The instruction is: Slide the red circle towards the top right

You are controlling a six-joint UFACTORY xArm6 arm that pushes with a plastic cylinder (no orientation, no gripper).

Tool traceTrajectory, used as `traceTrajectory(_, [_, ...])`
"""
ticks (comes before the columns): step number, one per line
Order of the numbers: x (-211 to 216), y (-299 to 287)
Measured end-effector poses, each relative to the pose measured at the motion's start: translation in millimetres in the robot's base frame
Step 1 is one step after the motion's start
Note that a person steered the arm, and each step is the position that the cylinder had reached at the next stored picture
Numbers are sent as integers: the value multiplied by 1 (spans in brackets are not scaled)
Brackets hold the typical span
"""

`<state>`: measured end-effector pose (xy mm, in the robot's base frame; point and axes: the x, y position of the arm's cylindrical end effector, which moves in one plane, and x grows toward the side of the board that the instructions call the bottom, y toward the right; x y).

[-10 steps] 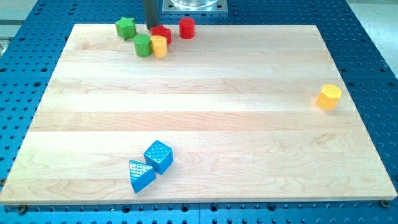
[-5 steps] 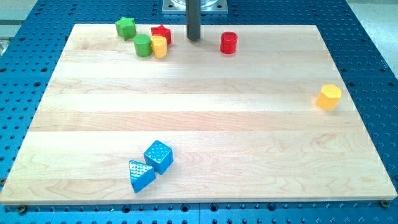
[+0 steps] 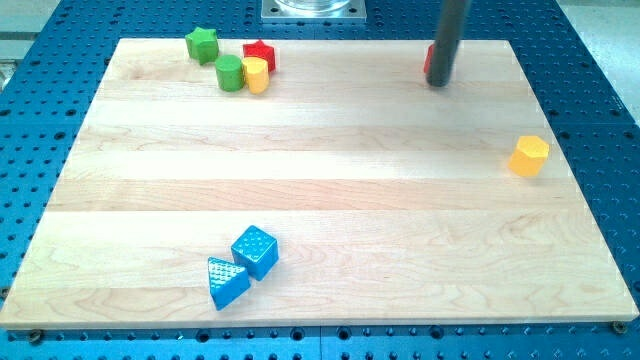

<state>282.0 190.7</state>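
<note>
The red circle (image 3: 429, 59) stands near the top edge of the wooden board (image 3: 320, 200), right of centre, mostly hidden behind my dark rod. Only a thin red sliver shows at the rod's left side. My tip (image 3: 438, 84) rests on the board directly in front of the red circle, touching or nearly touching it.
At the top left stand a green star (image 3: 202, 44), a green cylinder (image 3: 230, 73), a yellow heart (image 3: 256, 74) and a red star (image 3: 259, 54). A yellow hexagon (image 3: 529, 155) sits at the right edge. A blue cube (image 3: 254, 250) and blue triangle (image 3: 225, 282) lie at the bottom left.
The red circle has slid right along the top edge, from beside the red star to right of centre. My tip has followed it rightward and now covers most of it.
</note>
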Motion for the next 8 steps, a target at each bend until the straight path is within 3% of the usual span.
traceTrajectory(1, [-10, -6])
traceTrajectory(2, [-10, -64])
traceTrajectory(6, [-16, -39])
traceTrajectory(7, [27, -111])
traceTrajectory(8, [41, -259])
